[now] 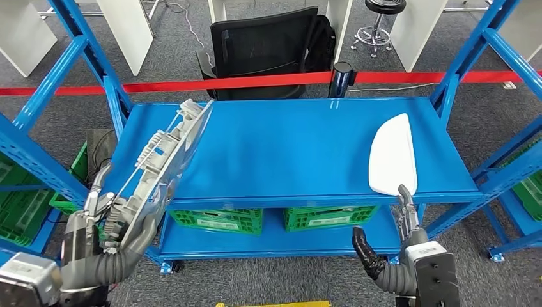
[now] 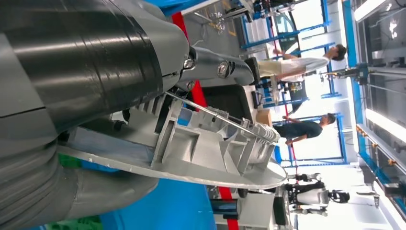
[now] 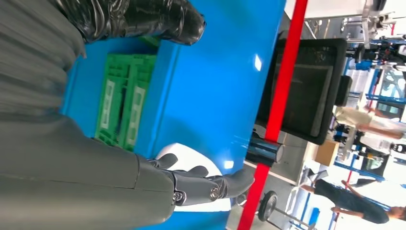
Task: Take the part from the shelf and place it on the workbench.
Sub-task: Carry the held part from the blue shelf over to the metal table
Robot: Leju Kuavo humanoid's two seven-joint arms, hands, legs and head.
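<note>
Head view: left hand [image 1: 105,220] grips the near end of a long grey moulded part [image 1: 167,153], fingers clamped on its ribbed back. The part is tilted up on edge over the left side of the blue shelf [image 1: 287,147], far end at the back edge, left of centre. It looks lifted rather than resting flat, probably so it clears the shelf deck; whether its lower edge touches the deck cannot be told. Right hand [image 1: 399,246] sits below the shelf's front edge, fingertips pointing up just under a white curved part [image 1: 392,157] lying flat on the right side. Thumb is held well apart from the fingers, nothing in the hand. Green crates [image 1: 275,219] stand on the lower tier. A black chair [image 1: 265,51] and red barrier tape [image 1: 255,82] are behind the shelf. No workbench seen, so placement is judged not yet begun.

Left wrist view: the grey part [image 2: 206,148] shows its ribs, a metal rod along it and a smooth underside, details the head view blurs. A finger [image 2: 218,67] lies over its upper edge, thumb underneath. People stand in the background.

Right wrist view: fingers [image 3: 210,184] extended, overlapping the white part [image 3: 191,160] from this angle; contact unclear. It also shows a dark cylinder [image 3: 263,151] on the tape.
</note>
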